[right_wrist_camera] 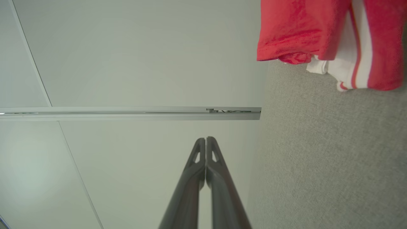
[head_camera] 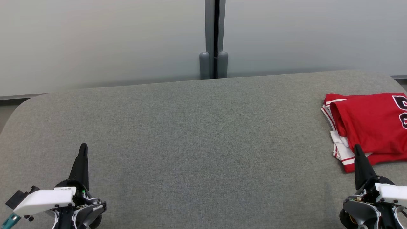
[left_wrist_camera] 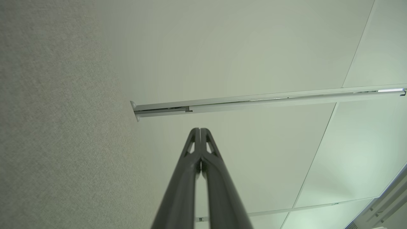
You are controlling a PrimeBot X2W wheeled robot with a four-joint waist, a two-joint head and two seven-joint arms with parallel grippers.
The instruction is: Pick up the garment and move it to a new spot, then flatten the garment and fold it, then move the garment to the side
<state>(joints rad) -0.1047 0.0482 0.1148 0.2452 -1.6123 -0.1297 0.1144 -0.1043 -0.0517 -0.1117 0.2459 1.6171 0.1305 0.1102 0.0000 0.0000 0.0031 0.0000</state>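
Hands are held closed and empty: the left hand (head_camera: 83, 147) well apart from the garment, the right hand (head_camera: 357, 148) just beside it. The red jersey (head_camera: 372, 127) is seen folded at the right edge of the grey worktop (head_camera: 190, 136); the task is judged all but finished.

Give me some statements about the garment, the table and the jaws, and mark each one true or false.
The garment is red with white trim. True.
It lies in the middle of the grey table. False: it lies at the table's right end.
The right jaws grip the garment. False: they are shut on nothing, clear of it.
The left jaws are shut. True.
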